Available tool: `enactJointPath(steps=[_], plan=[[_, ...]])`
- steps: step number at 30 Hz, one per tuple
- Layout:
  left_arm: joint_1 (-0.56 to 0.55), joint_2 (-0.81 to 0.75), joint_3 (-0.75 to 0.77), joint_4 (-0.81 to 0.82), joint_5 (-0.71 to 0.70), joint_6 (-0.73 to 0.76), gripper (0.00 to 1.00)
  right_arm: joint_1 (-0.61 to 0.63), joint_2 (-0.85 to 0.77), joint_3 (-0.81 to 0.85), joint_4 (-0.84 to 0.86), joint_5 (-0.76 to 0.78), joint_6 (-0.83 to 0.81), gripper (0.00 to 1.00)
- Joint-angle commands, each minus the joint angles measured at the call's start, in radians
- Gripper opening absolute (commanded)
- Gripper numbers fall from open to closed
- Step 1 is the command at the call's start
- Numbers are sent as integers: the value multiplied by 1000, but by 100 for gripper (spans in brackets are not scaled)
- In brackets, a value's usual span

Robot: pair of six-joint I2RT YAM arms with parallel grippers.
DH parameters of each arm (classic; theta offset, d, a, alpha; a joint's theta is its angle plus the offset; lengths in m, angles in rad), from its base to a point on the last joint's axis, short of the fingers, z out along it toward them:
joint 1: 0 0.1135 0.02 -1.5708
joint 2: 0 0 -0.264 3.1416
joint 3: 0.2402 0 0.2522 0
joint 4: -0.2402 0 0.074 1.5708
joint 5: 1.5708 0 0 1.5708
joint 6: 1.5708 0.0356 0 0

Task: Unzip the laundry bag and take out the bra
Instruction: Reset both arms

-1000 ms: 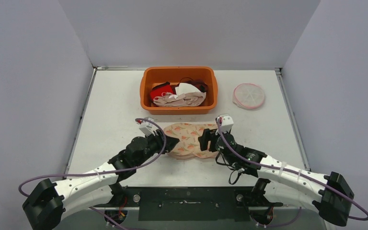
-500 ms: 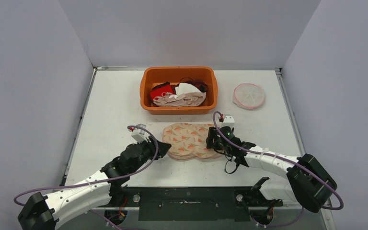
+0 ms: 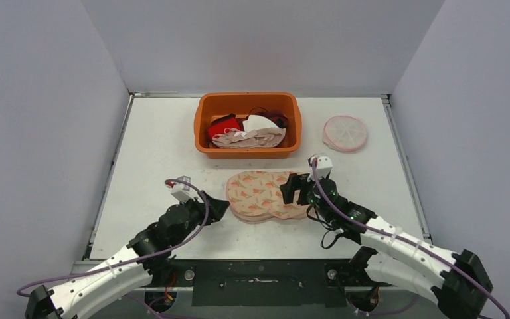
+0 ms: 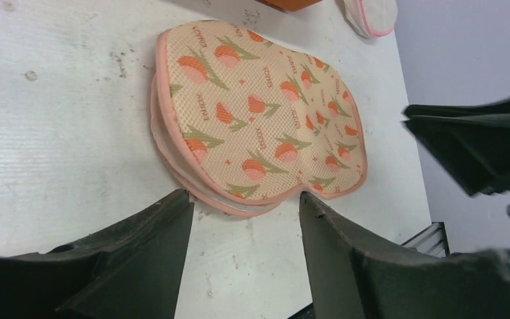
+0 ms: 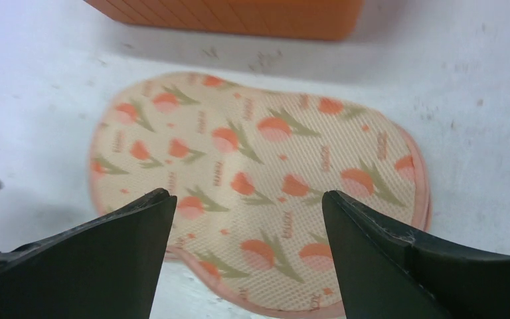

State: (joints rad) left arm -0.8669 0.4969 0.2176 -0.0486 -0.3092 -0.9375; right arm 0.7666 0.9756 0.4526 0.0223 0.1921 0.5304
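The laundry bag point(image 3: 265, 195) is a flat peach mesh pouch with a tulip print and pink trim, lying mid-table. In the left wrist view the laundry bag point(image 4: 259, 119) shows a pale layer between its pink rims along the near edge. No bra shows; it is hidden. My left gripper point(image 3: 220, 207) stands open just off the bag's left side, its fingertips well above the table, holding nothing. My right gripper point(image 3: 292, 189) hovers open over the bag's right half point(image 5: 249, 196), and the laundry bag point(image 5: 259, 173) fills that view.
An orange bin point(image 3: 248, 96) with mixed garments stands behind the bag, its wall close by in the right wrist view point(image 5: 239, 13). A round pink-rimmed mesh pouch point(image 3: 344, 132) lies at the back right. The table's near edge runs beneath both arms.
My left gripper has drawn back leftward off the bag's edge and spread its jaws. My right gripper has stayed at the bag's right half and opened wider.
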Motion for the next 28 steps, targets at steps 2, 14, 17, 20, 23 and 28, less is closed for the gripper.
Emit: enactJointPath(steps=[2,14,17,20,23,28], plan=[[9,-76,83,-149,-71,16,68,106,-234,131,-135,129,-111,86],[13,11,351,-569,-388,-137,96,134,-403,45,19,178,78,90],[13,57,381,-652,-426,-218,96,134,-389,29,-14,203,69,90],[13,62,377,-680,-445,-281,96,135,-392,24,-71,251,74,90],[12,39,353,-641,-430,-227,96,134,-428,-3,-81,289,100,90],[13,58,370,-692,-460,-228,96,134,-526,-62,-32,280,125,90]])
